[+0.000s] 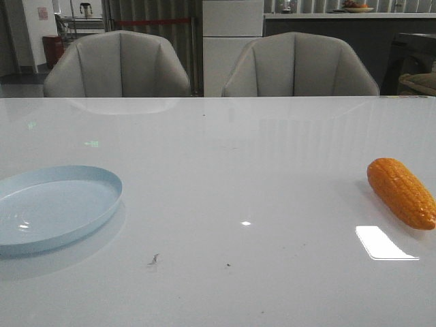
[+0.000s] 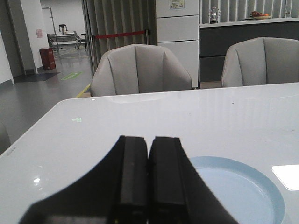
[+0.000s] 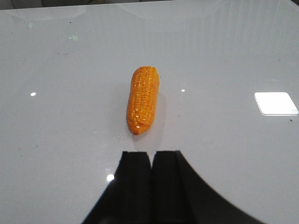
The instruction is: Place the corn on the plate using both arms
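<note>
The orange corn (image 1: 402, 193) lies on the white table at the far right of the front view. It also shows in the right wrist view (image 3: 142, 99), lengthwise just ahead of my right gripper (image 3: 151, 154), which is shut and empty. The pale blue plate (image 1: 51, 208) sits empty at the left of the front view. It shows in the left wrist view (image 2: 243, 193) beside my left gripper (image 2: 149, 139), which is shut and empty. Neither arm shows in the front view.
The glossy white table (image 1: 231, 177) carries bright light reflections (image 1: 385, 243). Two grey chairs (image 1: 117, 65) (image 1: 300, 66) stand behind its far edge. Cabinets and a counter fill the background.
</note>
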Controlling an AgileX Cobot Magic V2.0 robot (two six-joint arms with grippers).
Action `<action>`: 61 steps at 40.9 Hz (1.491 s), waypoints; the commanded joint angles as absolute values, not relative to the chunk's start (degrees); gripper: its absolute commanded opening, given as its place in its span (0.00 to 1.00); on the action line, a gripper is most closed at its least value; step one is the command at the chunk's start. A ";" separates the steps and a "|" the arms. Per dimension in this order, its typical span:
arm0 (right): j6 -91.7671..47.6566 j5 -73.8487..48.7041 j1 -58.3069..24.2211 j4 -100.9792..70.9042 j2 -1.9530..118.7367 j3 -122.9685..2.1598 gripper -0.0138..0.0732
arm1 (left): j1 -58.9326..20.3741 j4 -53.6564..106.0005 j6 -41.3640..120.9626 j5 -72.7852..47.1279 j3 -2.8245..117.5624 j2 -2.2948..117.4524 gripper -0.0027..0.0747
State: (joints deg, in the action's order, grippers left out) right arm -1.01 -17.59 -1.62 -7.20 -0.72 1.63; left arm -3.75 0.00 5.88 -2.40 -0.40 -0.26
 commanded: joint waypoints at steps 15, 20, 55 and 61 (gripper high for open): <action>-1.11 -12.78 -1.61 -7.28 -1.90 0.43 0.22 | -3.89 0.56 5.57 2.87 -2.46 -1.20 0.15; -1.11 -12.78 -1.61 -7.28 -1.90 0.43 0.22 | -3.89 0.56 5.57 2.87 -2.46 -1.20 0.15; -1.13 18.76 -1.61 -7.34 -1.90 -1.08 0.22 | -3.89 0.74 5.57 12.09 2.25 -1.20 0.15; -1.13 13.34 -1.61 -7.34 -1.83 -12.23 0.22 | -3.89 -1.41 5.57 10.72 10.64 -0.86 0.15</action>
State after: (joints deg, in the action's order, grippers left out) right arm -1.01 11.35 -1.62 -7.20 -0.72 -5.20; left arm -3.75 0.00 5.88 6.53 5.61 -0.26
